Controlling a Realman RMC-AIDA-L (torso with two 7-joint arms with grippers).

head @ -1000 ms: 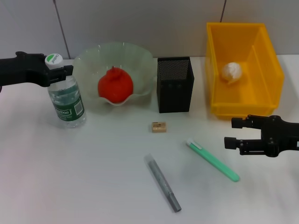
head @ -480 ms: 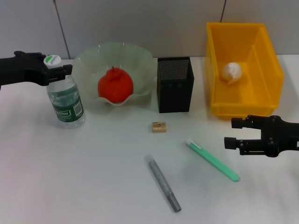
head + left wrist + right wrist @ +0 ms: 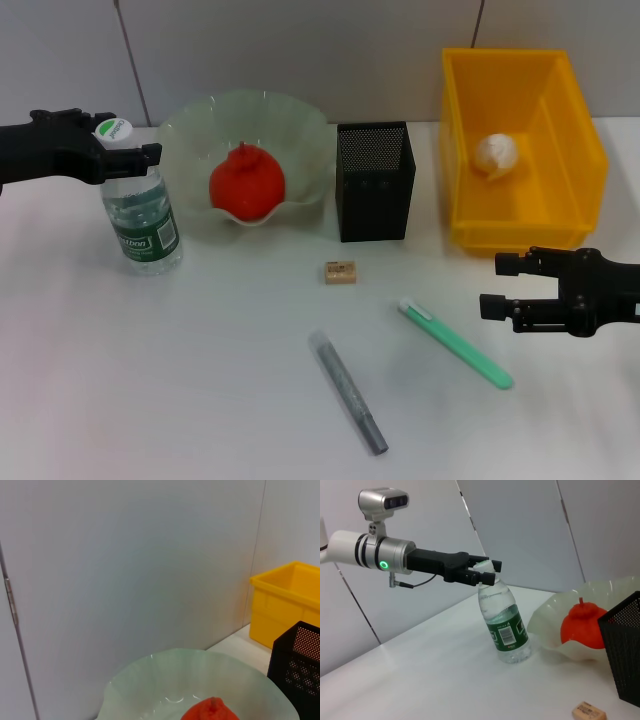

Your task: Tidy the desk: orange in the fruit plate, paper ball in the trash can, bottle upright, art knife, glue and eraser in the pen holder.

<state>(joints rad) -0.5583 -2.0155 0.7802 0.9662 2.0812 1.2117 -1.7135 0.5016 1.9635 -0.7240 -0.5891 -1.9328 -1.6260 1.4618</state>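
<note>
The bottle (image 3: 142, 212) stands on the table at the left, leaning slightly. My left gripper (image 3: 124, 150) is opening around its neck under the white cap; the right wrist view shows this gripper at the bottle (image 3: 504, 622). The orange (image 3: 247, 182) lies in the fruit plate (image 3: 200, 117). The paper ball (image 3: 497, 153) lies in the trash can (image 3: 585, 150). The eraser (image 3: 340, 272), the green art knife (image 3: 456, 343) and the grey glue stick (image 3: 348, 392) lie on the table in front of the pen holder (image 3: 374, 182). My right gripper (image 3: 496, 285) is open and empty, right of the art knife.
The left wrist view shows the fruit plate (image 3: 165, 680), the top of the orange (image 3: 212, 711), the pen holder (image 3: 297, 665) and the trash can (image 3: 285, 605) before a grey wall. The right wrist view shows the eraser (image 3: 589, 711) near the pen holder (image 3: 625, 650).
The bottle's top has swayed slightly in my left gripper, and it stands nearly upright throughout. The right arm has not moved.
</note>
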